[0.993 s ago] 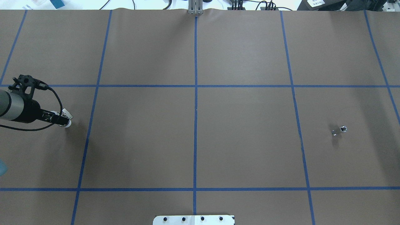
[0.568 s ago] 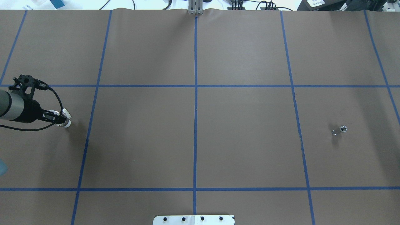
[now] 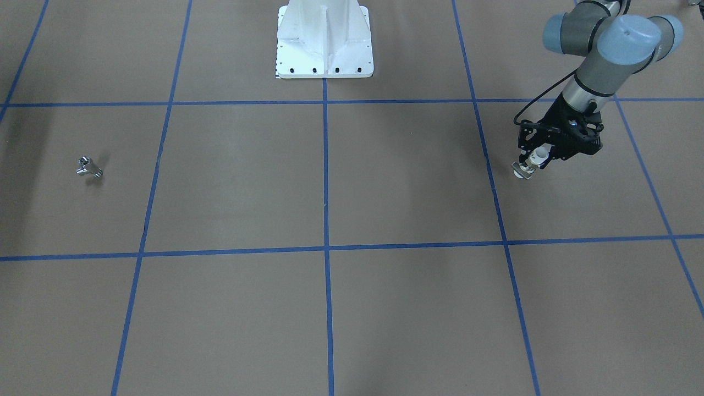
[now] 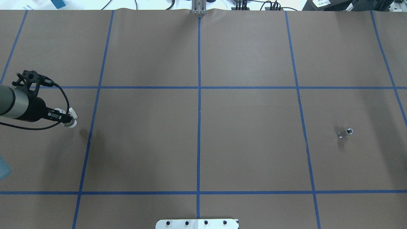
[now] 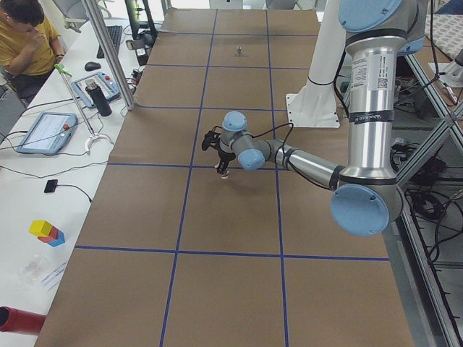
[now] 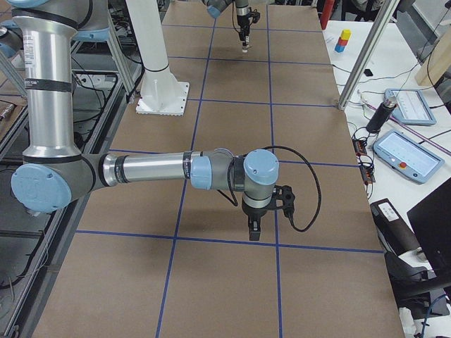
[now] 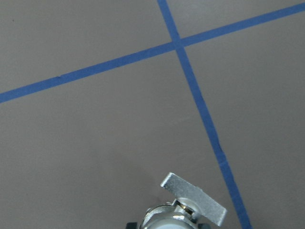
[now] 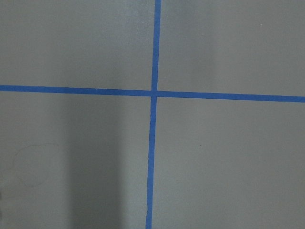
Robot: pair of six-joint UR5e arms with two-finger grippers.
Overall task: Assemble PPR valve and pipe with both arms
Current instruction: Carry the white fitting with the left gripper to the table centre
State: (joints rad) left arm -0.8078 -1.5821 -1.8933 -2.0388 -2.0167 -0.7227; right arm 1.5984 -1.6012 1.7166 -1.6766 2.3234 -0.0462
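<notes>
Item: left gripper [image 4: 68,120], black, two-fingered, on a grey tube arm with light-blue joint caps. Its fingers are closed around the stubby PPR valve [image 7: 187,206], which has a silvery metal body, a white plastic ring end and a flat pale lever tab. The tab is uppermost in the wrist view. The valve hangs just off the brown paper table cover [image 4: 143,143], with its shadow lying apart from it. Position on the overhead clock, far edge at 12: about 9 o'clock, near the table's left edge, with a blue tape line [image 4: 91,127] just beside it at its 3 o'clock.

Item: tiny shiny chrome T-shaped pipe [image 4: 345,132], lying on the paper at about 3 o'clock. It is well apart from the valve and short of the right edge. A broad run of brown paper crossed by tape lines lies between them.

Item: right gripper [image 6: 254,229], black, pointing down near a tape crossing. It shows only from the side, so open or closed cannot be told.

Item: white bolted pedestal [image 4: 197,223], at the 6 o'clock edge.
</notes>
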